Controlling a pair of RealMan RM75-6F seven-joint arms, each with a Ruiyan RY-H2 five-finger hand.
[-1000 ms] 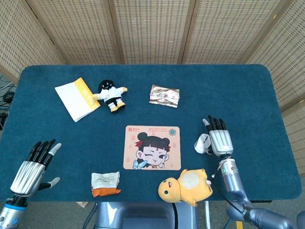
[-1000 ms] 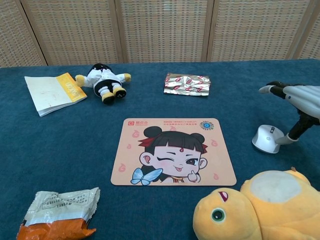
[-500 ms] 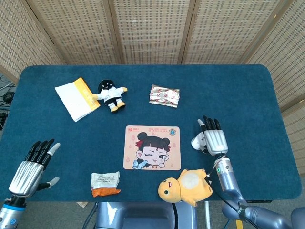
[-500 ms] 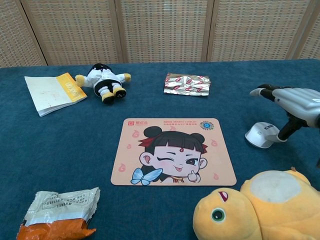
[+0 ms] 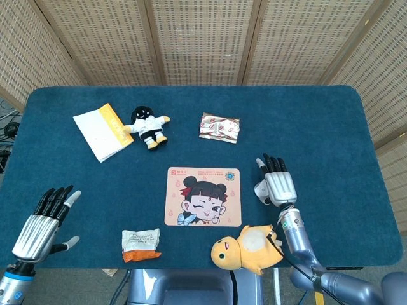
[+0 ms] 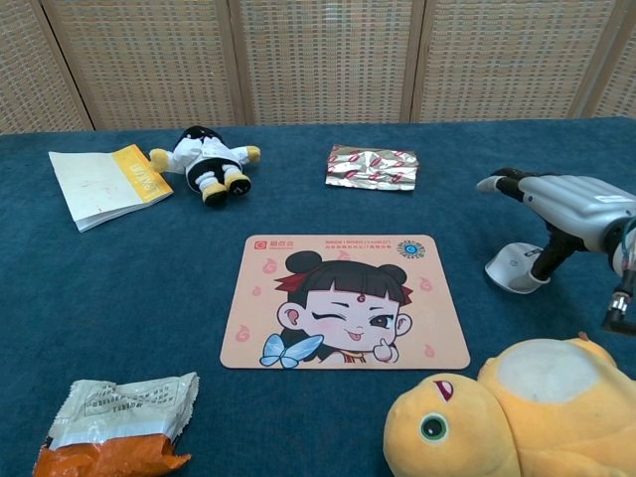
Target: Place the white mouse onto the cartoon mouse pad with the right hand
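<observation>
The white mouse (image 5: pixel 259 189) (image 6: pixel 510 266) sits tilted just right of the cartoon mouse pad (image 5: pixel 203 197) (image 6: pixel 343 298), a small gap from its edge. My right hand (image 5: pixel 276 184) (image 6: pixel 571 204) covers it from above, fingers stretched out over it and the thumb pressed against its right side, so it is pushed, not held. My left hand (image 5: pixel 41 225) hovers at the table's near left corner, fingers apart and holding nothing; the chest view does not show it.
A yellow plush toy (image 5: pixel 248 248) (image 6: pixel 517 412) lies close below the right hand. A foil packet (image 5: pixel 219 127), a small doll (image 5: pixel 147 126) and a booklet (image 5: pixel 102 131) lie at the back. A snack packet (image 5: pixel 141 244) lies near the front left.
The right hand has slid left toward the mouse pad, and the white mouse has moved left with it. The left hand has stayed put.
</observation>
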